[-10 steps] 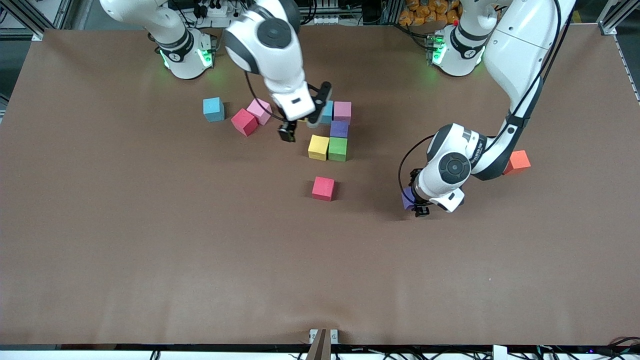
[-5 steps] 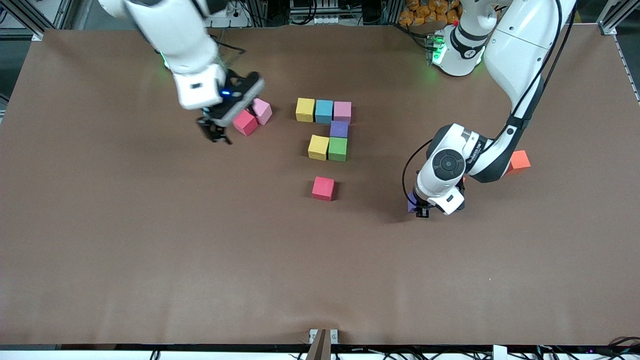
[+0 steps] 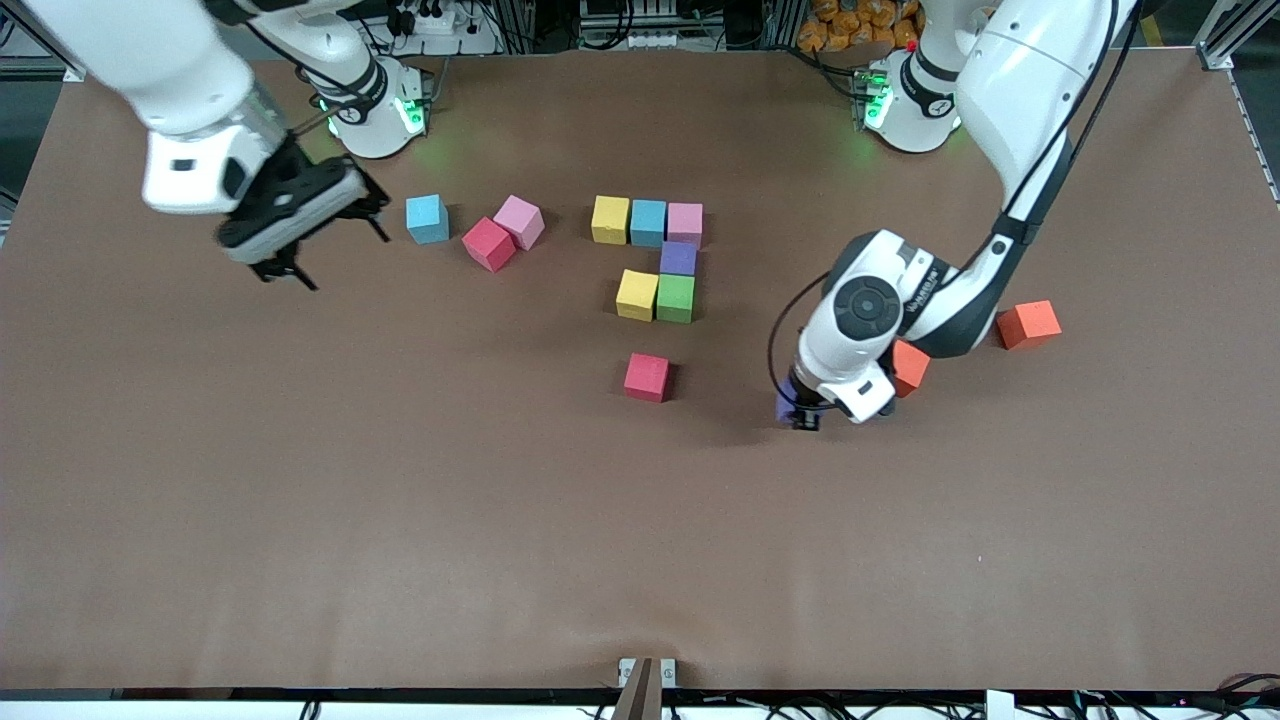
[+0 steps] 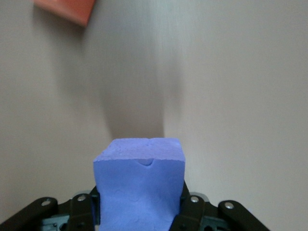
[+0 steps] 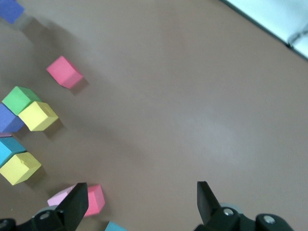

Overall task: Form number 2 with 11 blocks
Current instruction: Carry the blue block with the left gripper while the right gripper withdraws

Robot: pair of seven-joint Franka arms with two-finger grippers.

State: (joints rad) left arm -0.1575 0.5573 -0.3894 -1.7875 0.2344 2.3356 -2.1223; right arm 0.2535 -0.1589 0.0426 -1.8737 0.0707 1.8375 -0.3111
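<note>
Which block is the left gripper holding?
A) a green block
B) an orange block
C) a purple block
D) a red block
C: the left wrist view shows the left gripper shut on a purple block, with an orange block lying loose on the table.

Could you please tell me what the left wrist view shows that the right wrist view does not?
Only the left wrist view shows the left hand shut on a purple block, with an orange block on the table. Only the right wrist view shows the open right hand above yellow, green and red blocks. Both show the brown table.
</note>
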